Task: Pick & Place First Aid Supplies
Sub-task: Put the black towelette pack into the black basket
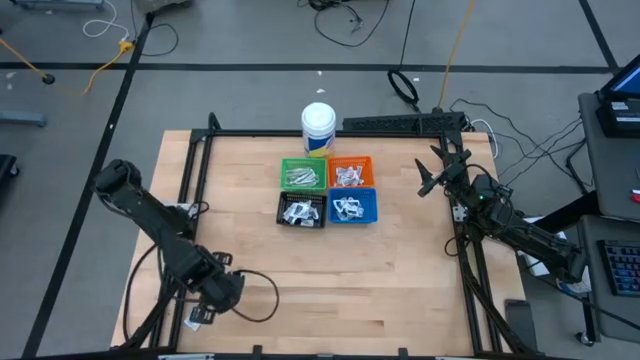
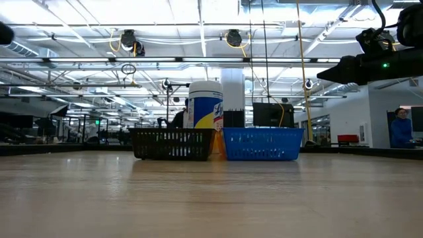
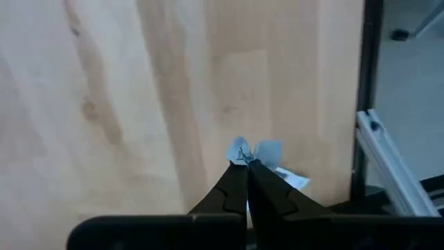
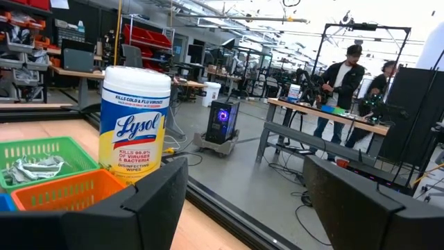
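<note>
4 square bins (image 1: 327, 190) are grouped mid-desk (image 1: 400, 270); a white tub (image 1: 318, 128) is set just beyond them.

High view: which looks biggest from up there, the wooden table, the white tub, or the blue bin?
1. Wooden table, by far the largest.
2. Blue bin.
3. White tub, a little smaller, though it stands taller, nearer the camera.

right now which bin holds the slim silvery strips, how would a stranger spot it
Find the white wipes tub at the table's far edge. Four small bins sit in a square in front of it; the green bin is nearest the tub, on the left arm's side, next to the orange bin.
</note>
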`<action>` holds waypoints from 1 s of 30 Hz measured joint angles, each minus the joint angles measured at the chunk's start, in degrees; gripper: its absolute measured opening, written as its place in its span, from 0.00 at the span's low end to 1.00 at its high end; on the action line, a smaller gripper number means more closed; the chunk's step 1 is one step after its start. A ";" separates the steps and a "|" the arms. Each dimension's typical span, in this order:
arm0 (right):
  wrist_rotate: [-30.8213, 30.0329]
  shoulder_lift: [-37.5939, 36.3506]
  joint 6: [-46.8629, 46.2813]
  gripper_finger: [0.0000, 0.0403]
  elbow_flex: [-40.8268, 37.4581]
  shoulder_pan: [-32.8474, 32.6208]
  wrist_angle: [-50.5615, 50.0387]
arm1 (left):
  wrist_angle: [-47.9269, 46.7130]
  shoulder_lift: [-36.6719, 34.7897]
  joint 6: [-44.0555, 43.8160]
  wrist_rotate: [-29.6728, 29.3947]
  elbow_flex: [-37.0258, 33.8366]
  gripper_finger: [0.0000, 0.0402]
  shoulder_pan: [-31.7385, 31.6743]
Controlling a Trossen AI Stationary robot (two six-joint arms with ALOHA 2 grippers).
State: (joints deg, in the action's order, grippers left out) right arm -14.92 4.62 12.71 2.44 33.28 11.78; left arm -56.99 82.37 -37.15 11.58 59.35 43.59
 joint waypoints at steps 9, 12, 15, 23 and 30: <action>-0.01 0.00 0.00 0.69 0.01 0.00 0.01 | -0.74 0.00 7.03 0.26 0.00 0.00 -20.53; -0.02 0.00 0.00 0.69 0.00 0.00 0.01 | -1.47 0.00 10.64 0.29 0.00 0.00 -28.80; -0.02 0.00 0.00 0.69 0.02 0.02 -0.01 | -2.43 0.00 14.90 0.28 0.02 0.00 -36.44; -0.02 0.00 0.00 0.69 0.00 0.00 -0.01 | -6.30 -0.02 27.94 -0.90 0.07 0.00 -51.91; -0.02 0.00 0.00 0.69 0.00 0.00 0.00 | -6.82 6.74 36.07 -1.72 7.15 0.00 -55.83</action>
State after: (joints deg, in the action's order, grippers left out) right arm -14.94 4.62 12.71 2.44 33.28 11.79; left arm -63.81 89.11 -1.07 9.85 66.50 -12.25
